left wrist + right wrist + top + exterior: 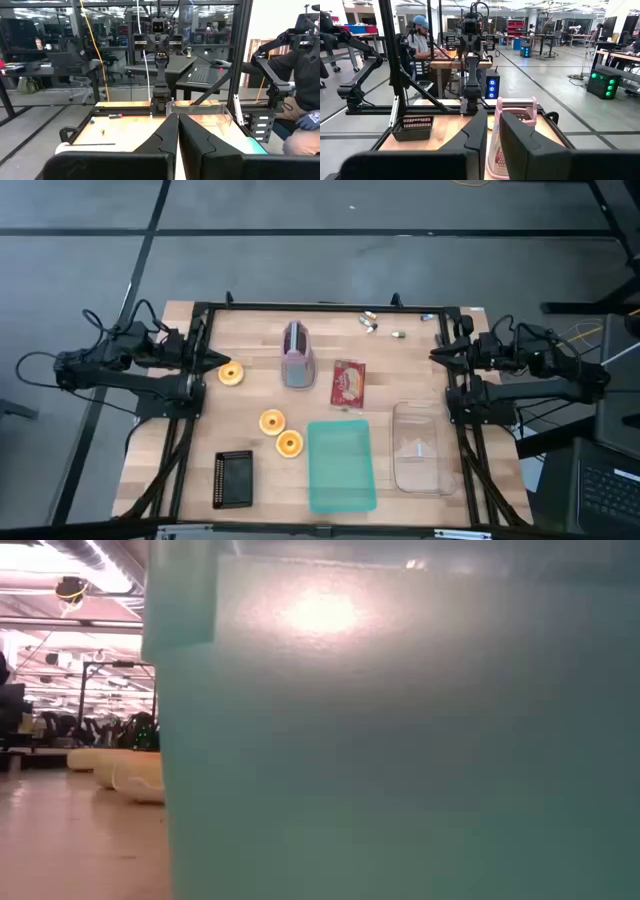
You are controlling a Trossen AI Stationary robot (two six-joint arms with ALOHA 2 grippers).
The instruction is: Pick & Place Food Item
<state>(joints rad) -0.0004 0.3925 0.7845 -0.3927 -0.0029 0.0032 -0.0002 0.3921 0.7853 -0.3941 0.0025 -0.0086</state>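
Note:
Three round orange food pieces lie flat on the wooden table: one (231,374) at the left, and two (271,421) (289,443) near the middle. A red food packet (348,383) lies flat beside a pink basket (297,355), which stands upright and also shows in the right wrist view (512,131). My left gripper (208,361) (178,131) hovers at the table's left edge, shut and empty. My right gripper (437,356) (493,131) hovers at the right edge, open by a narrow gap and empty.
A teal tray (341,465) at the near middle fills most of the low view (400,740). A clear container (417,447) lies at the near right and a black basket (233,478) at the near left. Small items (370,323) lie at the far edge. People sit beyond the table.

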